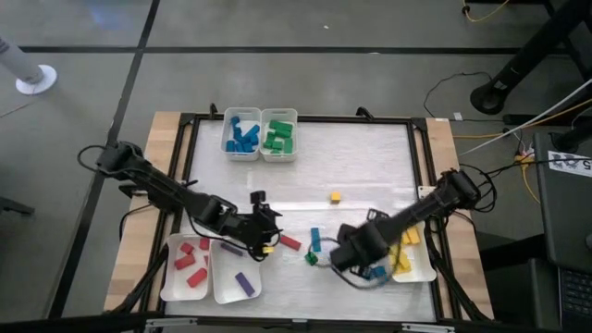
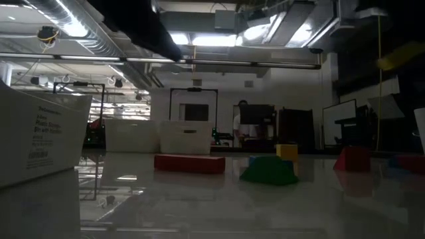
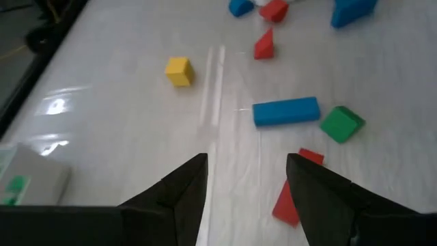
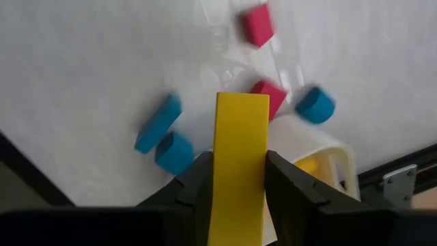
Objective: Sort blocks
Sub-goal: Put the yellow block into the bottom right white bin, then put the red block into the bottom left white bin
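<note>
My right gripper [image 4: 239, 162] hangs over the table's near right part [image 1: 344, 255], shut on a yellow bar [image 4: 242, 130]. My left gripper [image 3: 246, 160] stands open and slanting down near the table's near middle [image 1: 267, 237], nothing between its fingers. Ahead of it lie a red bar [image 3: 293, 195], a blue bar [image 3: 285, 111], a green block [image 3: 341, 123] and a yellow cube [image 3: 178, 70], each flat on the table. In the low view the red bar [image 2: 189, 163], a green block [image 2: 269, 170] and the yellow cube [image 2: 287, 151] show; so does my left gripper. My right gripper pinches the yellow bar's two long sides [image 4: 240, 179] between its two fingers [image 4: 199, 183]. The fingers come from above, pointing down, and run along the bar. The bar's free end [image 4: 242, 102] sticks out past the fingertips, clear of the table.
White trays stand at the far edge with blue [image 1: 242, 135] and green [image 1: 278, 135] blocks, at the near left with red [image 1: 190, 266] and purple [image 1: 237, 279], and at the near right with yellow [image 1: 413, 259]. Loose blue [image 4: 167, 140] and red [image 4: 257, 24] blocks lie below my right gripper.
</note>
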Motion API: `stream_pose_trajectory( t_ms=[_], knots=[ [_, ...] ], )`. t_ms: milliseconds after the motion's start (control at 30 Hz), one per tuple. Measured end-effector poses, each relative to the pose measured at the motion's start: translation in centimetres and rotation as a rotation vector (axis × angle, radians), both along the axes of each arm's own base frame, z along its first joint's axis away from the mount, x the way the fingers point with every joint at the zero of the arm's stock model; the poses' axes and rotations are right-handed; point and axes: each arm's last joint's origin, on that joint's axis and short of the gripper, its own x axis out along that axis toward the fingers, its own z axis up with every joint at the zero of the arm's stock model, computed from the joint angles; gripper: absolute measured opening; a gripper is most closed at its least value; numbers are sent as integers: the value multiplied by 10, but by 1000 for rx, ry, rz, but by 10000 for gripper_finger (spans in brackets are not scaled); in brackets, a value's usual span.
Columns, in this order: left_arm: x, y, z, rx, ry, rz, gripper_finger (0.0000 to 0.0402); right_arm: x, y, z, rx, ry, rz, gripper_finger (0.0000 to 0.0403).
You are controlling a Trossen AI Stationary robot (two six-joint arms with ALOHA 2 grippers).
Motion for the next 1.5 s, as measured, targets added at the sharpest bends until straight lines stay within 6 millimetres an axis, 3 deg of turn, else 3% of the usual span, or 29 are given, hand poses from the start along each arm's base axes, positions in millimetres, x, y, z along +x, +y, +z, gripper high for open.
stream_pose_trajectory(
  t_ms=[267,500,700,1100,1267,1500],
  knots=[
    [23,-3,-30,27,37,-73,188,-40,53,-4,-48,-11,26,117],
    [30,-6,-29,55,-11,-114,188,-75,75,-26,-131,42,44,117],
    [31,-6,-27,48,-32,-113,188,-91,80,-38,-177,73,86,117],
    [31,-9,-28,4,-2,-208,188,-99,72,-57,-231,140,93,121],
    [34,-7,-34,-39,31,-281,188,-102,71,-60,-216,188,79,162],
    [44,-1,-60,-49,122,-309,188,-102,71,-60,-215,187,80,225]
  ],
)
